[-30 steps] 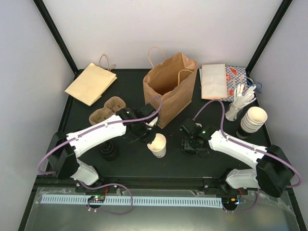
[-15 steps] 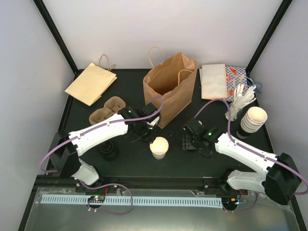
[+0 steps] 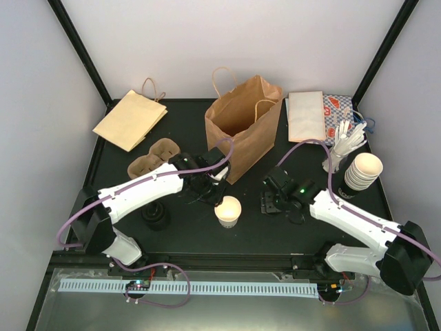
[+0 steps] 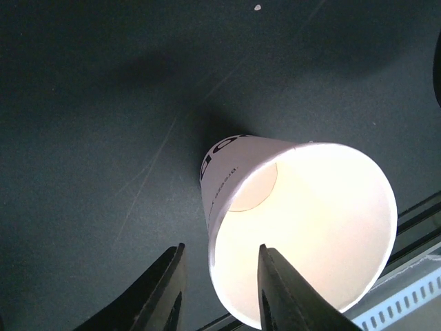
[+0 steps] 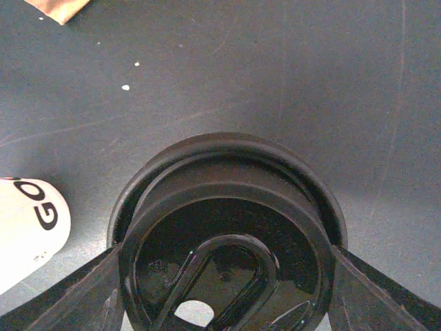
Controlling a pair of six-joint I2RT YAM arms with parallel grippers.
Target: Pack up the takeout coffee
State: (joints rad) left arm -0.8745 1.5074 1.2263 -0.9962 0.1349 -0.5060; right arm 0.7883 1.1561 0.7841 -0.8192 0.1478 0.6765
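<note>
- Since a second ago the takeout coffee cup [image 3: 228, 209] has gone from leaning in the left gripper's [image 4: 220, 258] pinch to standing upright on the black table [image 3: 172, 231]. The fingers have eased off its rim, and the right gripper has lifted a little.
- In the overhead view the cup sits at lower centre. It is just below the open brown paper bag [image 3: 241, 124], which stands upright at upper centre.
- The cup is thin paper and its cream inside shows right down to the base, so it looks empty. It should be very light, easy to tip and easy to crush.
- The rolled rim is likely its stiffest part. A gentle squeeze across the body just under the rim, or a pinch on the wall at the rim, seems the safest hold.
- The left gripper is a little open and holds nothing. In its wrist view one finger stands outside the cup's wall and the other over the mouth. The wall runs between them, and dark table shows in the gap on the outer side.
- The right gripper [image 5: 231, 276] is spread wide with a round black lid [image 5: 227, 172] between its fingers, both fingers against the lid's edge, so it appears gripped. In the overhead view this gripper is just right of the cup.
- Pressing that lid on could buckle the cup's wall.
</note>
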